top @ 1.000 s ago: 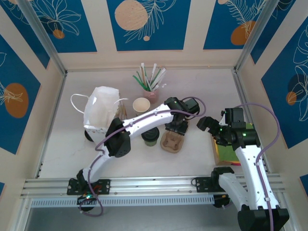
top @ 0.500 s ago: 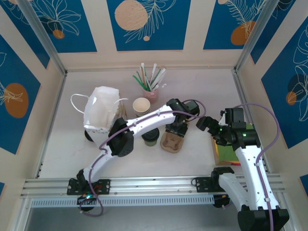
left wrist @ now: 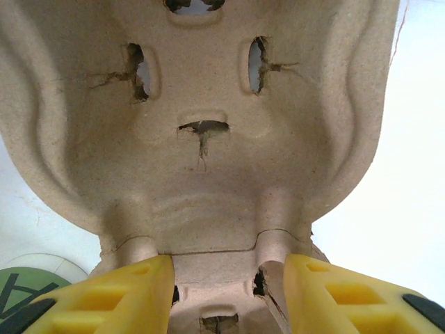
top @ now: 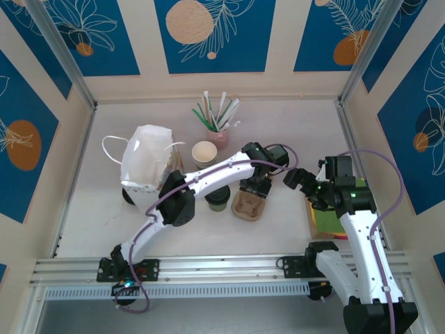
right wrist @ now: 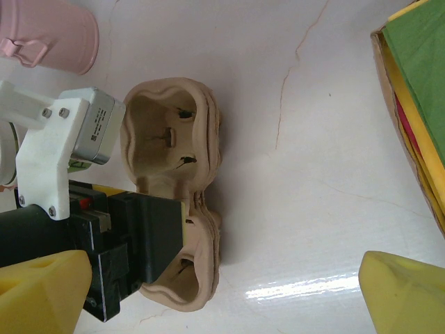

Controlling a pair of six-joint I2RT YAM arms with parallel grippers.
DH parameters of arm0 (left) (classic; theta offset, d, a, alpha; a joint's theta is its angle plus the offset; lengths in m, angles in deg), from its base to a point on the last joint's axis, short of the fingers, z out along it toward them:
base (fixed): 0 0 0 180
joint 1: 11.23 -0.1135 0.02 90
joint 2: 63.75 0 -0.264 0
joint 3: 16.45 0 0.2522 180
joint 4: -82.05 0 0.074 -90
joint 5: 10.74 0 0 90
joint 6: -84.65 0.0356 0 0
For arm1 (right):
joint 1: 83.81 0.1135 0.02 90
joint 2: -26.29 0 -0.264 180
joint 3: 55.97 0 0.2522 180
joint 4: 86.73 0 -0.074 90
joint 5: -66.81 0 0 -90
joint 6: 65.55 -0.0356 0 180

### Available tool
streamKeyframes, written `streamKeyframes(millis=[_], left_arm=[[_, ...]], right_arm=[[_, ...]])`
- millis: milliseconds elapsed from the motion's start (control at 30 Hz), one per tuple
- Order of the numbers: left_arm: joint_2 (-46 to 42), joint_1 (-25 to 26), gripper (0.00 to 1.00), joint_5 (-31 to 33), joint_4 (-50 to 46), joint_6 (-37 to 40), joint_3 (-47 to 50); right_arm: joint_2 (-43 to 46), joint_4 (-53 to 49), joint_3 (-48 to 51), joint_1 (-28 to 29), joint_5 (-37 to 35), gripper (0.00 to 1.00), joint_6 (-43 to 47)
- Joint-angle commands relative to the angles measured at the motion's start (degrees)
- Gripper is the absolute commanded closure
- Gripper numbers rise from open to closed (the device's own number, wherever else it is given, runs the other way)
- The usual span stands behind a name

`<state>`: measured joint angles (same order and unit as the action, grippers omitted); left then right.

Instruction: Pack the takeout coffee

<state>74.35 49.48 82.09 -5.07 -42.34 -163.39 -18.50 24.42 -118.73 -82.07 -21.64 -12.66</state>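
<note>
The takeout coffee (top: 217,197), a small green cup with a black lid, stands on the table partly under my left forearm. Just to its right lies a brown pulp cup carrier (top: 249,204), with empty wells. My left gripper (top: 254,185) comes down on it from above. In the left wrist view, the left gripper (left wrist: 229,280) is shut on the middle ridge of the carrier (left wrist: 201,125), one yellow finger (left wrist: 118,292) on each side. My right gripper (top: 296,179) hangs open to the right of the carrier (right wrist: 177,139), holding nothing; the right wrist view shows the carrier, the left gripper and tabletop between its fingers.
A white paper bag (top: 146,164) stands at the left. A stack of lidless cups (top: 204,153) and a pink cup of straws (top: 219,131) stand behind the carrier. Coloured napkins (top: 329,224) lie by the right arm. Walls close in the table on three sides.
My left arm's elbow has shifted slightly to the right. The left gripper stays on the carrier, and the right arm has not moved.
</note>
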Motion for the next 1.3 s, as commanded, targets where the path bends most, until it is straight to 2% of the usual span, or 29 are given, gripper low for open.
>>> streamKeyframes(millis=[0,333,833,1267], left_arm=[[1.7,-0.3,0.55,0.8,-3.2,0.8,-1.5],[-0.5,-0.3,0.54,4.6,-3.2,0.3,-2.2],[2.8,-0.4,0.54,0.3,-2.2,0.6,-2.0],[0.5,-0.9,0.67,0.9,-1.5,-0.1,-2.0]], right_arm=[[0.5,-0.1,0.8,0.0,0.9,0.01,0.3],[0.5,0.0,0.9,0.0,0.9,0.01,0.3],[0.5,-0.2,0.7,0.1,0.9,0.01,0.3],[0.5,-0.4,0.6,0.1,1.6,0.01,0.2]])
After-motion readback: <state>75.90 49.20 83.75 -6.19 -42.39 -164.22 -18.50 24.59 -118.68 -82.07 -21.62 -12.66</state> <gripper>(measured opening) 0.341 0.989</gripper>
